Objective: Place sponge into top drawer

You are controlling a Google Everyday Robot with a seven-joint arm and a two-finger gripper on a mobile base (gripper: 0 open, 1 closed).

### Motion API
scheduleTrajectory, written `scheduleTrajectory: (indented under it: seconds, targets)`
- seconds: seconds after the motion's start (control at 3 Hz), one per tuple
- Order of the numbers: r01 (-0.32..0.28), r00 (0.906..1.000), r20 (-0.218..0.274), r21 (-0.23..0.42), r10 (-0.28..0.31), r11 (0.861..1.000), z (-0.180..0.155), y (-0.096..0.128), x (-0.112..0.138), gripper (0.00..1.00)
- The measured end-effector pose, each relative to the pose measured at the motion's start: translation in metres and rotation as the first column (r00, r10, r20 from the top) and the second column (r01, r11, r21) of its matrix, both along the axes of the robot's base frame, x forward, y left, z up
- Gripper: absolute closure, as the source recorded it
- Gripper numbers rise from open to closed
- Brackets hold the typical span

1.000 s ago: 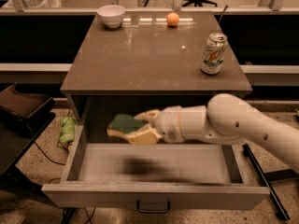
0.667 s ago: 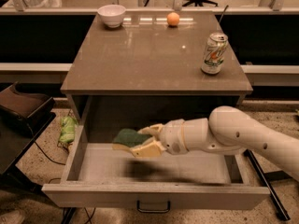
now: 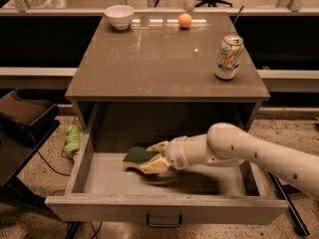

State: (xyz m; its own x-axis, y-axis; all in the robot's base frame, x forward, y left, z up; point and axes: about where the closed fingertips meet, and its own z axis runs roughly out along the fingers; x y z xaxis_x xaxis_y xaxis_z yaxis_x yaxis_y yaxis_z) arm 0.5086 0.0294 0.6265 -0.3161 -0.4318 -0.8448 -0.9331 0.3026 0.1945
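The top drawer (image 3: 164, 210) is pulled out wide below the brown cabinet top, with a small dark handle on its front panel. My gripper (image 3: 152, 156) reaches in from the right over the drawer's left-middle floor. It is shut on the sponge (image 3: 138, 156), whose dark green layer faces up with yellow foam beneath. The sponge sits low inside the drawer, just above or on its floor; I cannot tell whether it touches.
On the cabinet top (image 3: 149, 63) stand a white bowl (image 3: 119, 16), an orange ball (image 3: 185, 20) and a soda can (image 3: 228, 57). A light green plastic bundle (image 3: 72, 138) lies on the floor left of the drawer. A dark case (image 3: 25, 116) sits further left.
My gripper has come down with the sponge from the drawer's upper opening to low inside the drawer, near its floor.
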Motion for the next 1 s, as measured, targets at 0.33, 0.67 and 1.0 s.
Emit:
scheduleTrajectory:
  seconds: [0.33,0.67,1.0]
  targets:
    - [0.015,0.9999,0.008,-0.003,-0.015,1.000,-0.0056,0.0010,0.0054,0.86]
    - [0.011,0.9999,0.007,-0.003,-0.011,1.000,-0.0064,0.0027,0.0049,0.62]
    - [0.007,1.0000,0.006,-0.003,-0.007,1.000,-0.0066,0.0046,0.0042,0.39]
